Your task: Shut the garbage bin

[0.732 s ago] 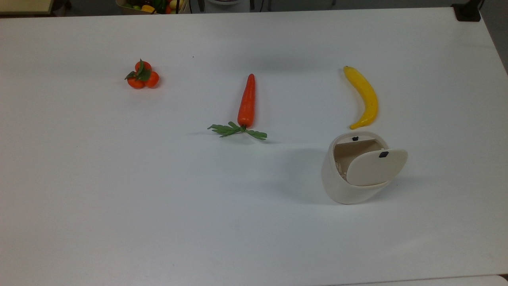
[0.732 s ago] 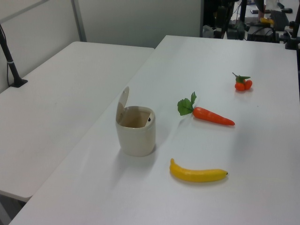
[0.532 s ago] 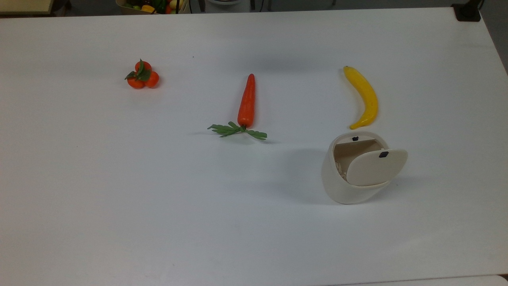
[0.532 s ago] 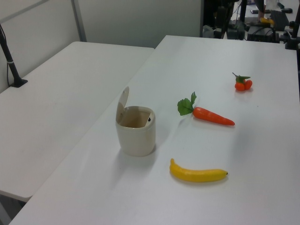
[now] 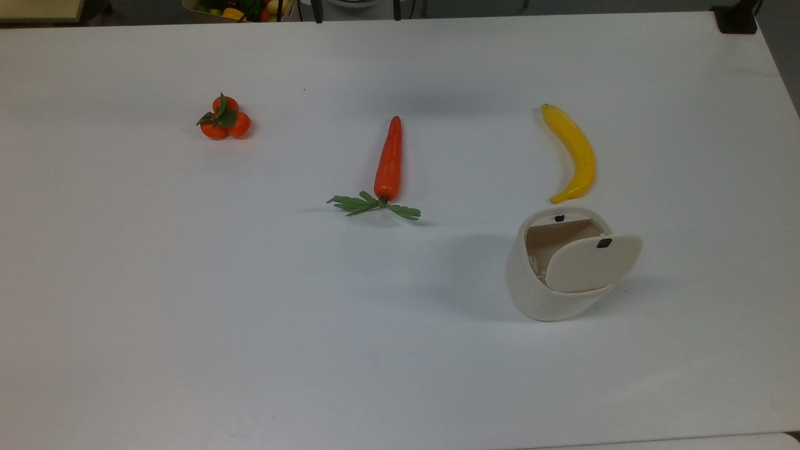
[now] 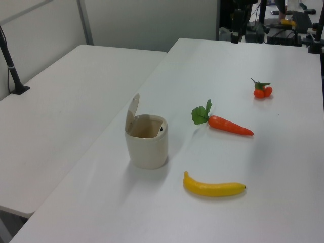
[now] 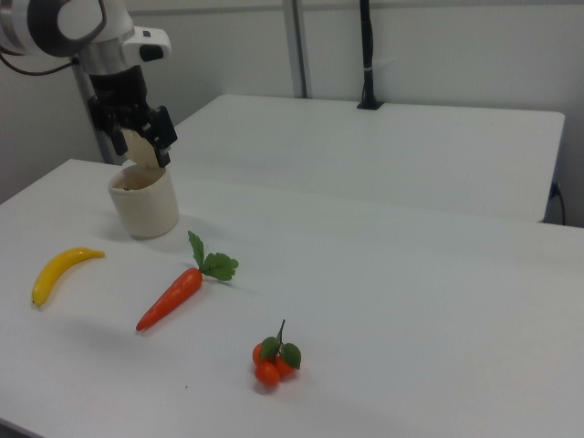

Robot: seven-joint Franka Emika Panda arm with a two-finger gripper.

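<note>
Take the small cream-white plastic garbage bin (image 5: 565, 275) as your landmark. You see it standing upright on the white table (image 5: 187, 300), in the lower right part of the top view. Its flat hinged lid (image 5: 592, 262) with a small black tab (image 5: 604, 243) is raised, so the mouth is open; in the left view the lid (image 6: 132, 110) stands almost upright at the bin's (image 6: 147, 143) far-left rim.

Just beyond the bin in the top view you find a yellow curved plastic banana (image 5: 573, 153), near but not touching. To the top view's left of the bin lies an orange plastic carrot (image 5: 388, 161) with green leaves. Well apart from the bin, further to the top view's left, sits a cluster of 3 small orange fruits (image 5: 225, 120) with green leaves.

In the right view, you see the black two-finger gripper (image 7: 139, 139) on the white arm (image 7: 87, 27). It hangs high above the table, well away from the bin (image 7: 144, 201), and its fingers (image 7: 164, 137) are spread apart, holding nothing.
</note>
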